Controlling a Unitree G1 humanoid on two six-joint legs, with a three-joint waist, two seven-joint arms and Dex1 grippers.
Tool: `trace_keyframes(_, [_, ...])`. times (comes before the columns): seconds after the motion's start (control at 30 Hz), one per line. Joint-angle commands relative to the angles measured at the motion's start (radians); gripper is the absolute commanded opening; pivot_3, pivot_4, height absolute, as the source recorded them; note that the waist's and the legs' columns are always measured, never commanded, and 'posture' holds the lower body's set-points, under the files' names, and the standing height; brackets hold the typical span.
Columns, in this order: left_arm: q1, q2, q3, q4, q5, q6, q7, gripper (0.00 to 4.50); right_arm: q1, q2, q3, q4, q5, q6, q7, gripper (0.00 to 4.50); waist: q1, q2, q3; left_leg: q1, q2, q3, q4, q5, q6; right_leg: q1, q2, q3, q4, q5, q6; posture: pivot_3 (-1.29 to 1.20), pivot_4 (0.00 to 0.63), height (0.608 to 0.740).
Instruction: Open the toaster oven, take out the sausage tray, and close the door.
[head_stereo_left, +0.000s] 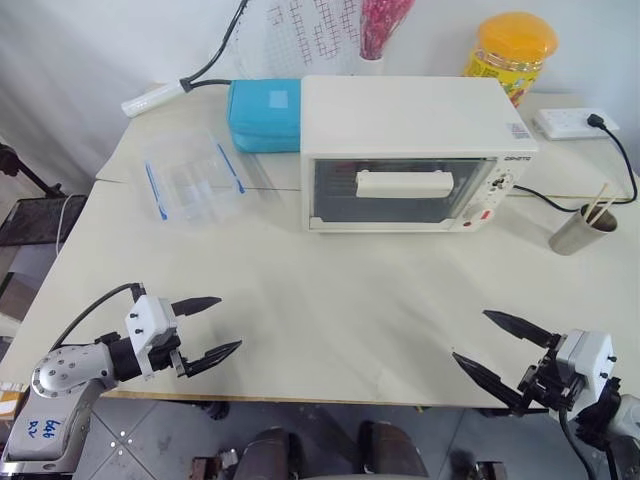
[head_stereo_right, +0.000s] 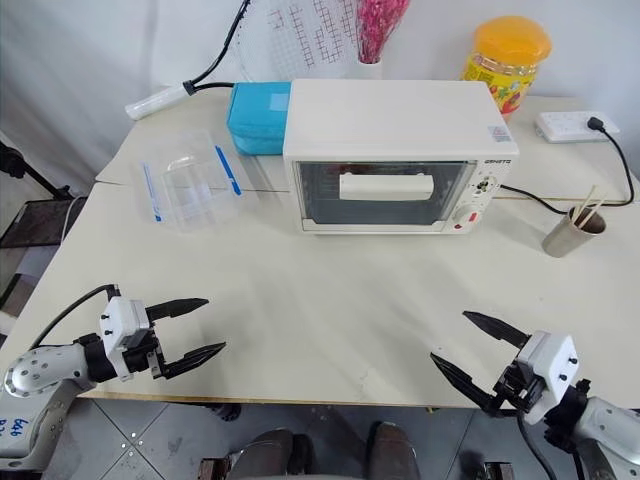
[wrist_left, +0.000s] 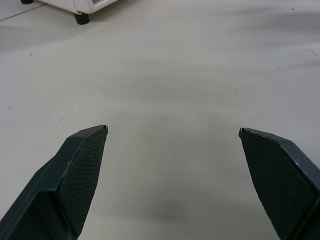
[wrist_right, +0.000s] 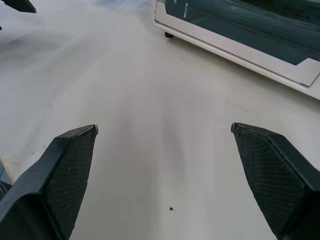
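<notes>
Pale table (head_stereo_left: 330, 310), toaster oven (head_stereo_left: 415, 150) toward its far side, door (head_stereo_left: 395, 192) shut, handle (head_stereo_left: 404, 183) well apart from both hands, left gripper (head_stereo_left: 212, 328) and right gripper (head_stereo_left: 492, 345) spread wide, empty, over near edge

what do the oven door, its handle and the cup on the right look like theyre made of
The door looks like clear glass: the dark inside shows through it, framed in cream. Its handle is a matte cream-white bar, probably plastic, though painted metal is possible. The cup looks like brushed steel: dull grey with a soft sheen. The thin sticks in it look wooden.
</notes>
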Motion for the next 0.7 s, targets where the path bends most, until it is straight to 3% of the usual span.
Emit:
trace_keyframes(0.03, [-0.028, -0.003, -0.008, -0.041, -0.029, 0.034, 0.01, 4.47, -0.023, 0.011, 0.004, -0.036, 0.033, 0.027, -0.026, 4.5, 0.001, 0.0, 0.0, 0.0, 0.0, 0.0, 0.0, 0.0, 0.0, 0.0, 0.0, 0.0, 0.0, 0.0, 0.0, 0.0, 0.15, 0.74])
trace_keyframes(0.27, [-0.249, -0.038, 0.002, -0.022, -0.264, 0.237, -0.021, 4.47, -0.313, -0.059, 0.051, -0.021, 0.198, 0.28, -0.108, 4.5, 0.0, 0.0, 0.0, 0.0, 0.0, -0.001, 0.002, 0.001, 0.001, 0.0, -0.001, 0.0, 0.003, 0.0, 0.0, 0.0, 0.15, 0.74])
trace_keyframes(0.47, [-0.303, -0.03, -0.034, -0.003, -0.277, 0.244, -0.113, 4.47, -0.625, -0.064, 0.107, 0.184, 0.208, 0.392, -0.108, 4.5, -0.004, 0.0, 0.0, -0.001, 0.0, 0.0, 0.002, 0.001, 0.0, -0.002, 0.002, -0.002, 0.004, 0.0, -0.001, 0.0, 0.15, 0.74])
trace_keyframes(0.7, [-0.343, -0.06, -0.053, -0.012, -0.28, 0.259, -0.116, 4.47, -0.887, -0.017, 0.172, 0.445, 0.102, 0.334, -0.067, 4.5, 0.001, 0.0, 0.0, -0.004, -0.002, 0.002, 0.003, 0.002, 0.002, -0.004, 0.001, -0.003, 0.005, 0.0, 0.0, 0.0, 0.15, 0.74])
